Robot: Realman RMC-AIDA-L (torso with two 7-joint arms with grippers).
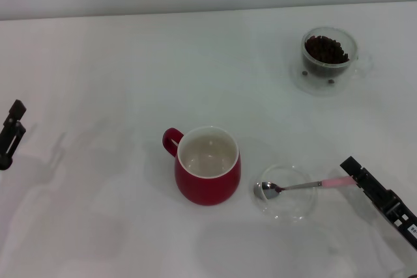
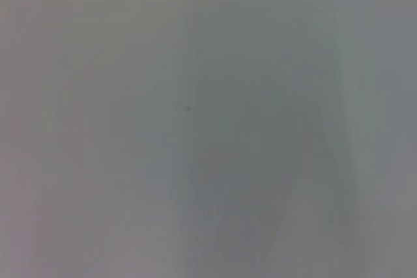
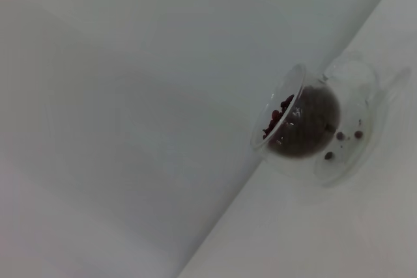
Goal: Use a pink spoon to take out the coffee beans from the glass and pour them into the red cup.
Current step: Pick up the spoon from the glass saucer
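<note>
A: Two grippers — states? Any legible text?
B: Cannot tell for left gripper (image 1: 12, 131) or right gripper (image 1: 355, 168); right's white label is unreadable. Pink spoon (image 1: 296, 187) lies across shallow dish (image 1: 287, 209), beside red cup (image 1: 207, 166). Coffee beans (image 1: 326, 49) fill glass (image 1: 328, 60), far right.

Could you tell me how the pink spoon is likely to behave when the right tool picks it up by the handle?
The pink spoon looks thin and stiff, probably light. Its shiny metal bowl rests in the glass dish, so it may slide or pivot. The narrow handle may twist in the right tool.
</note>
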